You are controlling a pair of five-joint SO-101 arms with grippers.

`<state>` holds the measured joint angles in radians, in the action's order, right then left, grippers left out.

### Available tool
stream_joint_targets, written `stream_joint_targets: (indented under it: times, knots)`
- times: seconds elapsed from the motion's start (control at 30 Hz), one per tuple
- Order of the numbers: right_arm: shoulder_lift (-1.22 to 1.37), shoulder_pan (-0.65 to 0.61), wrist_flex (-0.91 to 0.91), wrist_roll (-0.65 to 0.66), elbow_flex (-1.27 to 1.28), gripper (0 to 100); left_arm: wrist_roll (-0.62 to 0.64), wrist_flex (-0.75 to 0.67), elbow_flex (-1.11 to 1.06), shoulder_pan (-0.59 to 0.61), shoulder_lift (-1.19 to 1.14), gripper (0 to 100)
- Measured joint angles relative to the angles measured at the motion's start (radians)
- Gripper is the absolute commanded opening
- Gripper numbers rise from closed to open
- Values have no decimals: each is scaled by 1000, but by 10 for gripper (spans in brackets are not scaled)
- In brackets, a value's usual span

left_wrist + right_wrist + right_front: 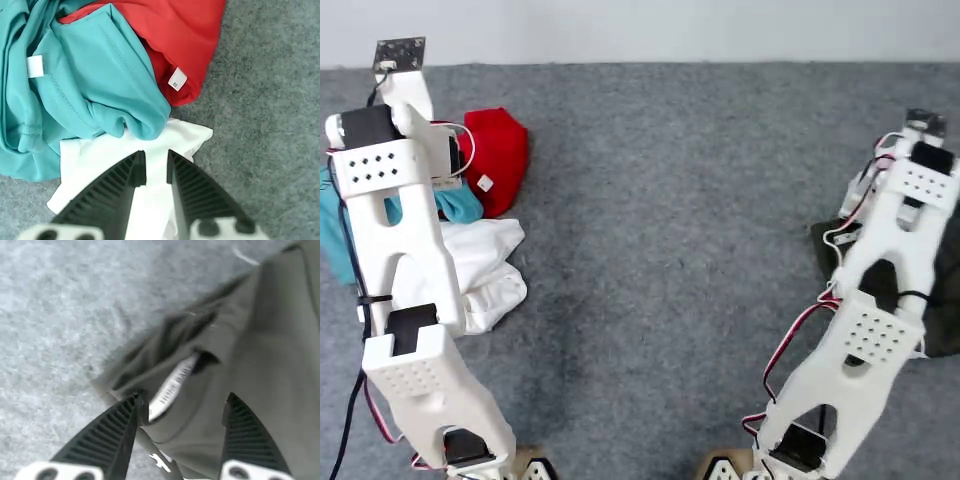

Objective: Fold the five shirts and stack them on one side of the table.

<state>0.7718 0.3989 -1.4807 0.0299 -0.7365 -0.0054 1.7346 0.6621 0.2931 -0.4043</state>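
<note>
Nothing looks folded yet: the left tool (156, 167), narrowed to a slit, hovers empty above the white shirt (182, 137) lying at the high view's upper left, beside the teal shirt (85, 85) and red shirt (170, 35), while the right tool (182, 410) is half open over the dark shirt (270, 340) at right. Next, I judge, the dark one needs grasping. The shirts' tags (177, 78) are mostly unreadable.
</note>
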Motion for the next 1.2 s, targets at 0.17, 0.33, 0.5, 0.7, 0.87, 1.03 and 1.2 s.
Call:
stream_joint_targets:
  times: [0.17,0.33,0.5,0.7,0.87,1.03,1.2]
  knots:
    - [43,-46,74,0,0,245,0,0,0,0,0,86]
    - [91,-81,146,0,0,245,0,0,0,0,0,86]
    - [95,-91,160,0,0,245,-2,0,-34,0,0,86]
    - [14,-92,112,0,0,245,-2,0,-57,0,0,86]
    - [-80,-100,28,0,0,245,-2,0,-57,0,0,86]
    - [-109,-98,-54,0,0,245,-21,0,-60,0,0,86]
    - [-107,-106,-86,0,0,245,-21,0,-60,0,0,86]
